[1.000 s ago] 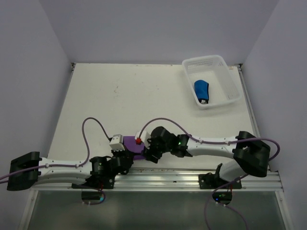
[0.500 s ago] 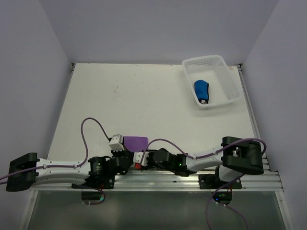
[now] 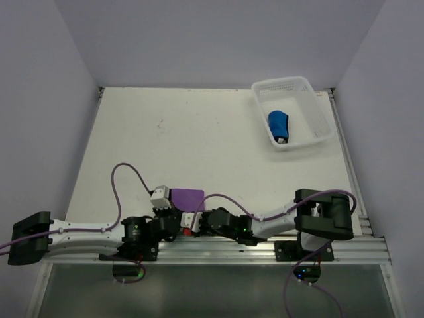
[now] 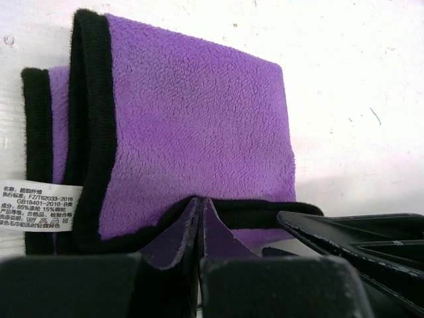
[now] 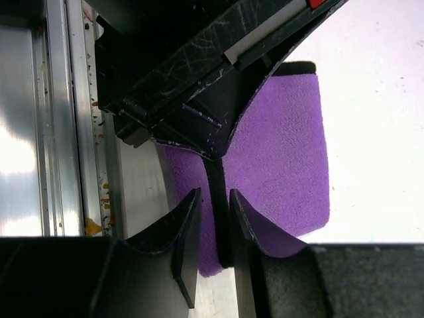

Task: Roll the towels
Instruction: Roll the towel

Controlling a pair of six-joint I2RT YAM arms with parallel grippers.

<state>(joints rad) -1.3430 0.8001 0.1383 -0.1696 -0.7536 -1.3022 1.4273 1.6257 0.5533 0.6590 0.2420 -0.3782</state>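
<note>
**Purple towel** (image 3: 187, 197): folded flat, with a darker hem. It lies at the near edge of the white surface (image 3: 199, 132), just beyond the metal rail (image 3: 265, 246). A white care label (image 4: 40, 205) shows at one side.

**Left end effector** (image 4: 201, 207): fingers pressed together on the near hem, with cloth puckered up between them.

**Right end effector** (image 5: 214, 195): fingers almost together, not yet gripping the dark hem (it sits just beside the left one).

**Blue towel** (image 3: 278, 124): a compact bundle inside the white basket (image 3: 311, 89) at the far right, well apart.
</note>
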